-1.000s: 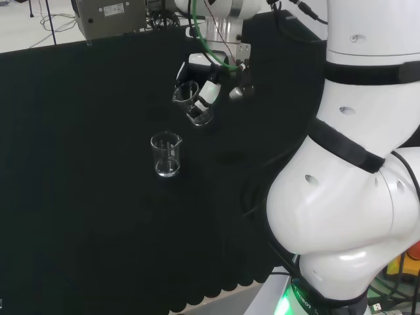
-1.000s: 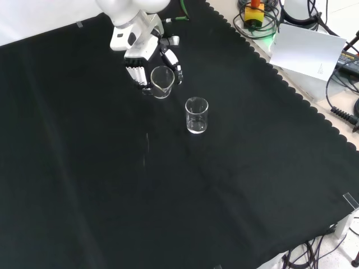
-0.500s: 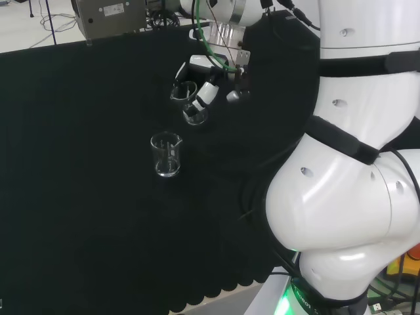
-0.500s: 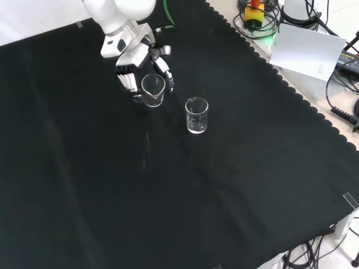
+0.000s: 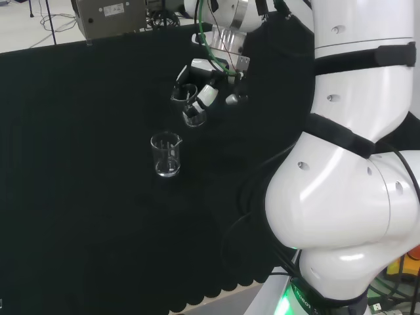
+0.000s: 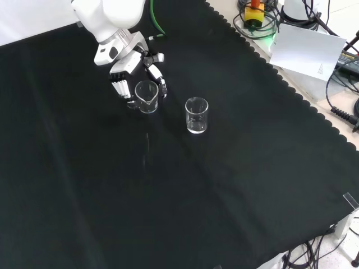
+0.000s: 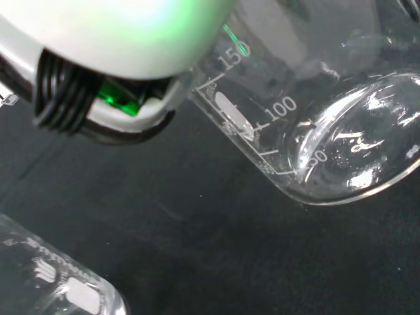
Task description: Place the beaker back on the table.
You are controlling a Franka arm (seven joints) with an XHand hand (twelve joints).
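Beaker (image 6: 146,95) held in the hand (image 6: 127,74), fingers (image 6: 119,89) curled round its glass wall; front view, it is held tilted at the tabletop's (image 6: 168,196) 11 o'clock, whether touching the cloth I cannot tell. Hand reaches down from the white arm (image 6: 104,17), palm facing the beaker. Second beaker (image 6: 197,115) stands at 3 o'clock from it, near, apart.

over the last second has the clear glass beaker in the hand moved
Yes. In the front view the held clear glass beaker and the hand have shifted left, away from the standing clear glass beaker, which has stayed put on the black cloth.
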